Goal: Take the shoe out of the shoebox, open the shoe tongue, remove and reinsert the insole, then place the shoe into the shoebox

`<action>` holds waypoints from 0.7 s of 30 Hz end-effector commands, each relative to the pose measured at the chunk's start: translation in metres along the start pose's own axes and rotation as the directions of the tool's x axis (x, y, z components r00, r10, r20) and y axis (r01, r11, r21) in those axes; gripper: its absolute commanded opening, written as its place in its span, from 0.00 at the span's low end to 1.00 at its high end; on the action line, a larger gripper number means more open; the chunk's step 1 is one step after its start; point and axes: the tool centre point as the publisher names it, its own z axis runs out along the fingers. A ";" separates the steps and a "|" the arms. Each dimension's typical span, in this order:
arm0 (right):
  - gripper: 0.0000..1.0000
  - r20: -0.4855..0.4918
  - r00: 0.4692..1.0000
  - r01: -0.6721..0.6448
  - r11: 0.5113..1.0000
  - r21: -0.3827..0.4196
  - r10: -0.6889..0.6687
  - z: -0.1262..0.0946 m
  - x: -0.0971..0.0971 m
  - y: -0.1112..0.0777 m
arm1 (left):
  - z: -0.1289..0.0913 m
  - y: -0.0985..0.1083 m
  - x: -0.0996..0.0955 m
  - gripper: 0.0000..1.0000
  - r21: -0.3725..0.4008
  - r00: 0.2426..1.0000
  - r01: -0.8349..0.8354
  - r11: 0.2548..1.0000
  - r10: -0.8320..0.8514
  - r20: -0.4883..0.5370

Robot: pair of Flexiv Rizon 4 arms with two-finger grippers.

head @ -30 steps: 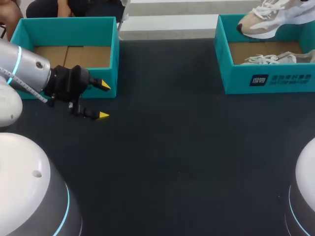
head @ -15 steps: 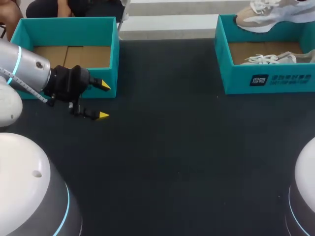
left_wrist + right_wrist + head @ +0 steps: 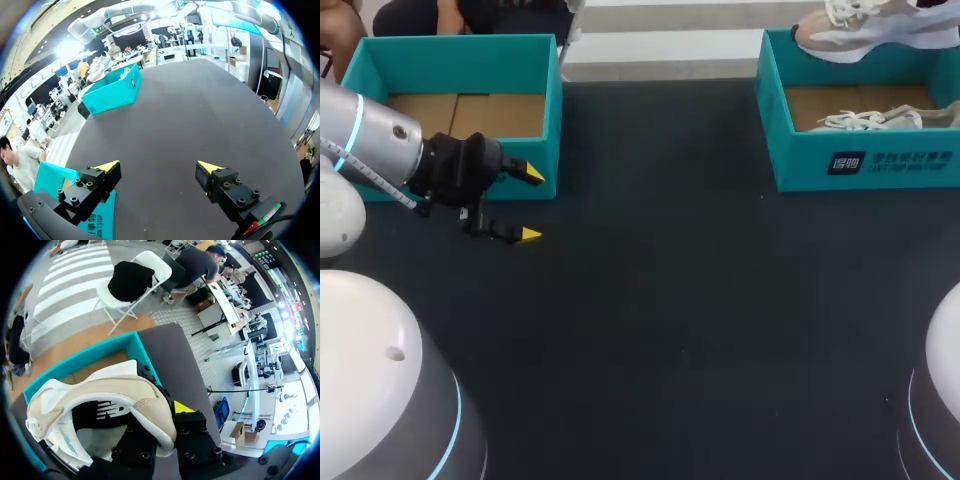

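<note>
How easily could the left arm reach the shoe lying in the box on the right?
Probably not easily: the left pincer hangs open beside the left box, across the table from the lying shoe, and the lifted shoe hangs over the right box.

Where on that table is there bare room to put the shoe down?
Bare: the dark tabletop between the empty teal box and the shoebox, and the near middle. Crowded: beside the left end effector, and inside the shoebox, where another sneaker lies below the lifted sneaker.
</note>
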 end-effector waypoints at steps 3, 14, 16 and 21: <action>0.00 -0.011 1.000 0.004 1.000 -0.013 -0.004 0.005 0.000 0.001 | 0.000 0.000 0.001 1.00 -0.004 1.000 0.000 1.000 0.000 0.000; 0.00 -0.053 0.996 0.078 0.997 0.015 -0.077 0.040 0.024 0.000 | 0.000 0.000 0.001 1.00 -0.004 1.000 0.000 1.000 0.000 0.000; 0.00 -0.073 0.994 0.077 0.997 0.021 -0.075 0.045 0.030 0.001 | 0.000 0.000 0.001 1.00 -0.004 1.000 0.000 1.000 0.000 0.000; 0.00 -0.087 0.990 0.118 0.993 0.025 -0.115 0.063 0.044 0.000 | 0.000 0.000 0.001 1.00 -0.004 1.000 0.000 1.000 0.000 0.000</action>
